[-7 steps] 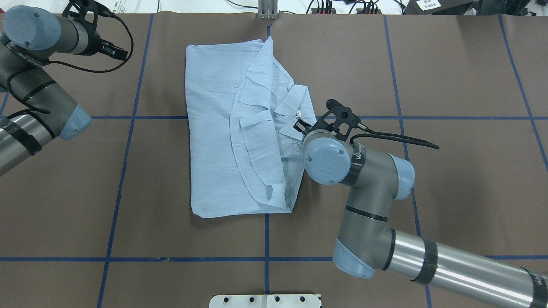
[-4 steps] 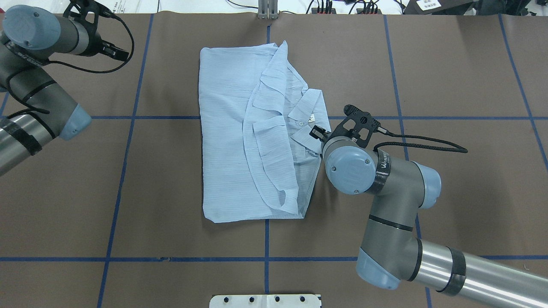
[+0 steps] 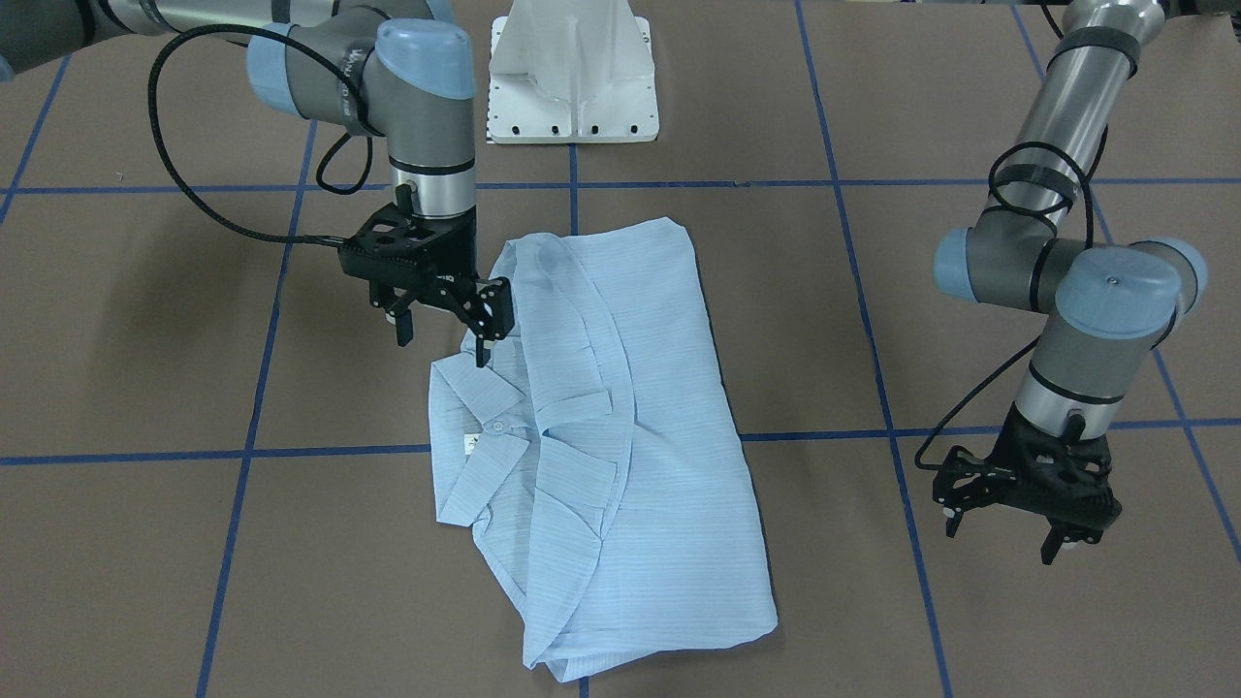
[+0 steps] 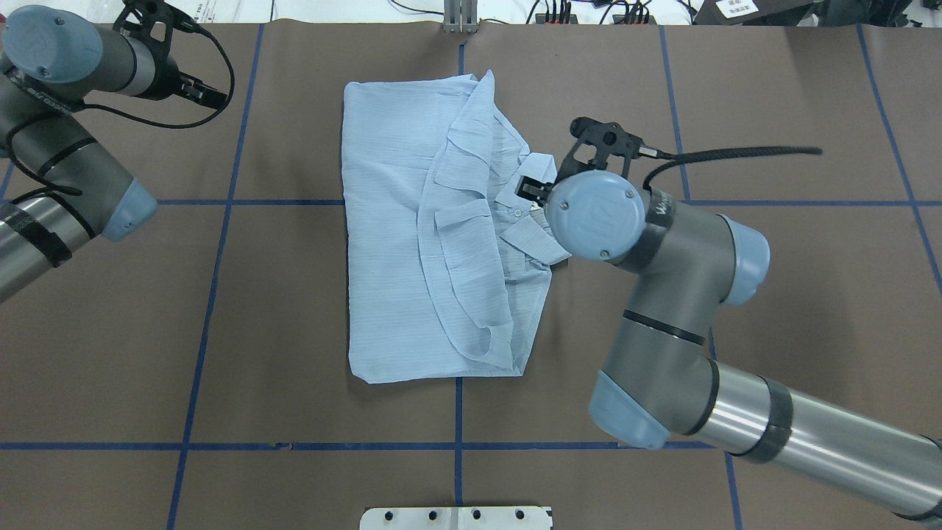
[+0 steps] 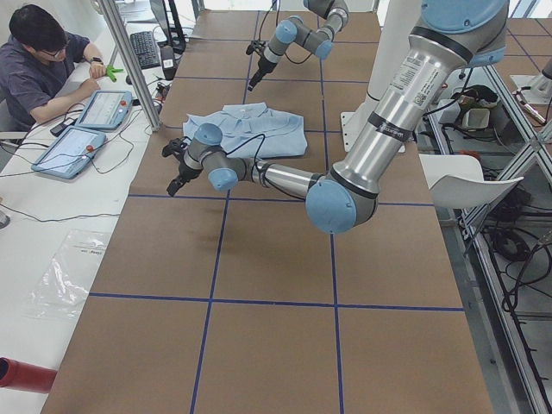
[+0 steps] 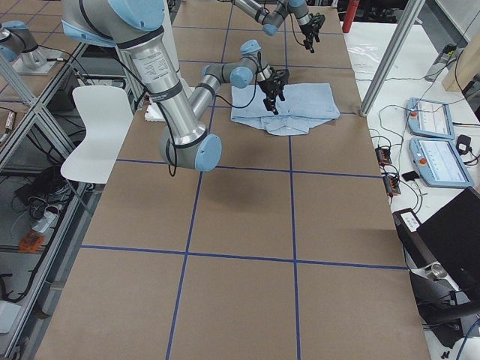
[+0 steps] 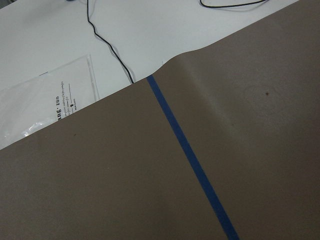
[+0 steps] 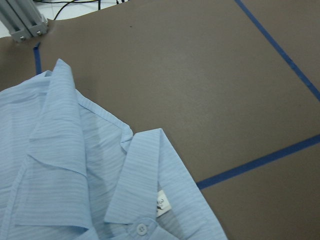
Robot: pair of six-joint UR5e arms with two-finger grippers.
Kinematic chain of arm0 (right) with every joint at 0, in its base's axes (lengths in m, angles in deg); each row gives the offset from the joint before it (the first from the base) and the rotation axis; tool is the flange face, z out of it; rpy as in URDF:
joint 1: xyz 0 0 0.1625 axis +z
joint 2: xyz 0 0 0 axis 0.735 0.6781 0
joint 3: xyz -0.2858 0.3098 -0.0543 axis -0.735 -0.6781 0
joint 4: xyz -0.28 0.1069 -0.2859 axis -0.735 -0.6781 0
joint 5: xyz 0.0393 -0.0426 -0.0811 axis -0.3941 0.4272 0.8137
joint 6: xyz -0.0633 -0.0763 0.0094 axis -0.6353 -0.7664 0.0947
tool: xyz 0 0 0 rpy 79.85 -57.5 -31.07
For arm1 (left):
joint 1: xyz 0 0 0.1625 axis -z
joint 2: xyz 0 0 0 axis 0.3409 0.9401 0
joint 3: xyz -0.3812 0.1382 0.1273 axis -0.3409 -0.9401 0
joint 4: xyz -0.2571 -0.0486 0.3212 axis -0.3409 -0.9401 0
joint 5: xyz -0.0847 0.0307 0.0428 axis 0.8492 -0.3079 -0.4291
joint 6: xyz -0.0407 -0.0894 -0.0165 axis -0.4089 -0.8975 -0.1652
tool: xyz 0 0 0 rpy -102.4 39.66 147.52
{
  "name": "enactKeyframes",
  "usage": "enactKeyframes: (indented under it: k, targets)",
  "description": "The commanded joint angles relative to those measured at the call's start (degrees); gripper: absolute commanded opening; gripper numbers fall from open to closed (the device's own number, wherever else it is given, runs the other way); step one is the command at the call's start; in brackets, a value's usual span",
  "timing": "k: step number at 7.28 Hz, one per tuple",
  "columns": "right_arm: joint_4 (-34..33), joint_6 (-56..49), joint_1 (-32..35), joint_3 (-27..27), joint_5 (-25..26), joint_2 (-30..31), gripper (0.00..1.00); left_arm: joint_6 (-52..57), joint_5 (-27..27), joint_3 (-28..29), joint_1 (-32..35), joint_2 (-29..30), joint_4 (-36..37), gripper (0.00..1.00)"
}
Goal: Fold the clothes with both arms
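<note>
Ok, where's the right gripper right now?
In the front-facing view, the right gripper hangs open left of centre, at the collar edge of the shirt.

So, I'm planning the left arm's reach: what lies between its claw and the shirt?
Only bare brown table covering with a blue tape line separates the left claw from the shirt, as the front-facing view shows.

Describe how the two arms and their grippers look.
The left arm and right arm are silver-grey jointed tubes with light blue round joint caps and black bands, some with white lettering. A black cable loops from each wrist. The left gripper and right gripper are black, open-framed two-finger claws.
</note>
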Motion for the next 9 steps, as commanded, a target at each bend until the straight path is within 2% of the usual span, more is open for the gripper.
enactKeyframes:
  k: [1, 3, 4, 6, 7, 9]
  targets:
    - [-0.8, -3.4, 0.2, -21.8, -1.5, -17.4, 1.0, 0.0, 0.2, -0.1, 0.0, -0.3, 0.0, 1.0]
    - [-0.8, -9.8, -0.1, -32.7, -3.4, -24.6, 1.0, 0.0, 0.3, -0.1, 0.0, -0.3, 0.0, 1.0]
    - [-0.8, -10.6, -1.1, -36.0, -3.5, -26.6, 1.0, 0.0, 0.3, -0.1, 0.1, -0.3, 0.0, 1.0]
    - [-0.7, -15.6, -2.8, -39.5, -2.9, -28.5, 1.0, 0.0, 0.3, -0.2, 0.1, -0.3, 0.0, 1.0]
    - [0.1, -16.2, -3.1, -42.6, -2.4, -29.7, 1.0, 0.0, 0.2, -0.1, 0.0, -0.3, 0.0, 1.0]
    - [2.6, -15.9, -4.0, -44.8, 0.2, -29.6, 1.0, 0.0, 0.2, -0.2, 0.0, -0.3, 0.0, 1.0]
